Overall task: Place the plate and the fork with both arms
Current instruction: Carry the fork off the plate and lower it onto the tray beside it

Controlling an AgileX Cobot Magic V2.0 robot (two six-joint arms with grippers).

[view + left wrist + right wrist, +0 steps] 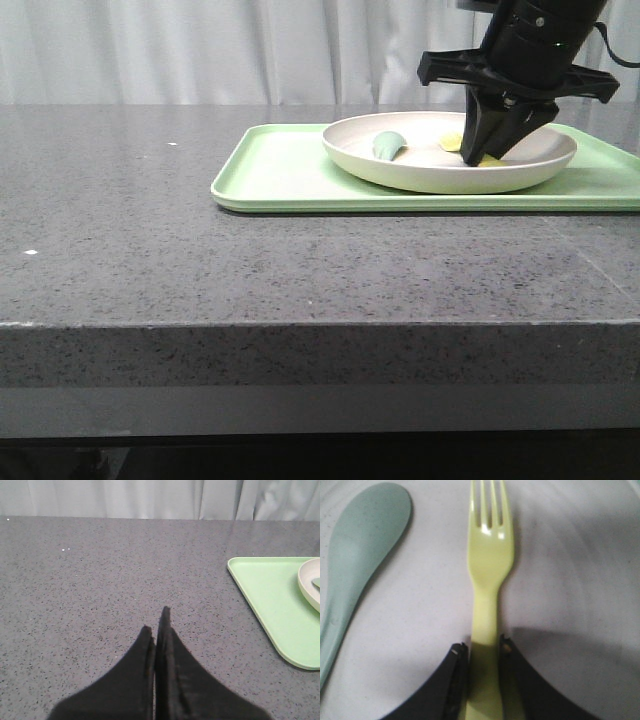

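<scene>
The cream plate (430,180) sits on a light-green tray (280,170) at the right rear of the table. The pale-yellow fork (490,555) lies in the plate, its tines pointing away from the fingers. My right gripper (484,647) reaches down into the plate (570,555) and its jaws are closed on the fork's handle. In the front view the gripper (490,152) hides most of the fork (452,142). My left gripper (156,620) is shut and empty over bare table, left of the tray (270,595). It is out of the front view.
A grey-green spoon (389,146) lies in the plate's left part, beside the fork, and also shows in the right wrist view (360,555). The plate's rim (307,582) shows in the left wrist view. A white curtain hangs behind the dark speckled table (200,260).
</scene>
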